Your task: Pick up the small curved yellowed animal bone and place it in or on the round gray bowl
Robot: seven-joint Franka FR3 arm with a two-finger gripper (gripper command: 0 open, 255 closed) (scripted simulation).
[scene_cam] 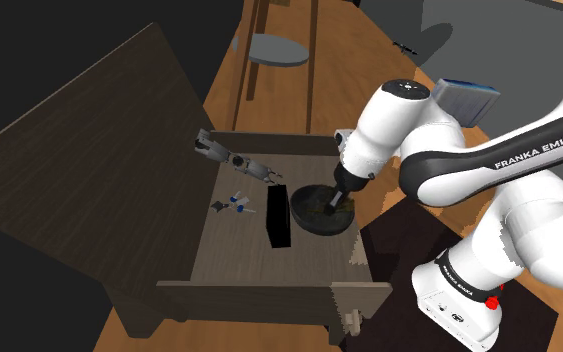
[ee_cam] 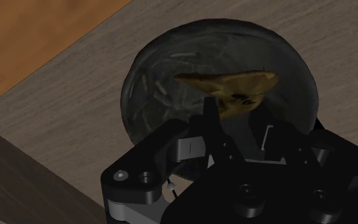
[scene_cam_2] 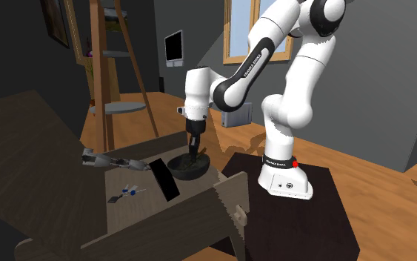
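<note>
- Desk (scene_cam: 254,262): wooden, boarded along its edges, with scant room between the bowl and the stand-side edge board. Liable to take a knock from the wrist on any lift-out drifting that way.
- Arm (scene_cam: 529,150): bent over that same edge and reaching straight down. Likely to drag the bowl along on a slanted rise, so better raised vertically.
- Bowl (scene_cam: 309,222): round, dark grey, close to the desk's stand-side edge, roughly midway along it. Probably light enough to slide or tip under a sideways push on its wall.
- Black slab (scene_cam: 278,215): upright, just beside the bowl on the side away from the stand. Apt to topple with the bowl shoved against it.
- Gripper (scene_cam: 335,203): down inside the bowl, low end near its floor. Cannot tell whether clamped on the bone or parted from it — hence the main hazard: rising without a full release and carrying the bone out of the bowl.
- Bone (ee_cam: 234,89): yellowed, curved, inside the bowl right under the gripper. Cannot tell whether lying on the bowl's floor or hanging just above. Given a clean release, a short drop and probably a safe landing — given a fast pull-out, some chance of snagging on the gripper and flipping over the rim.
</note>
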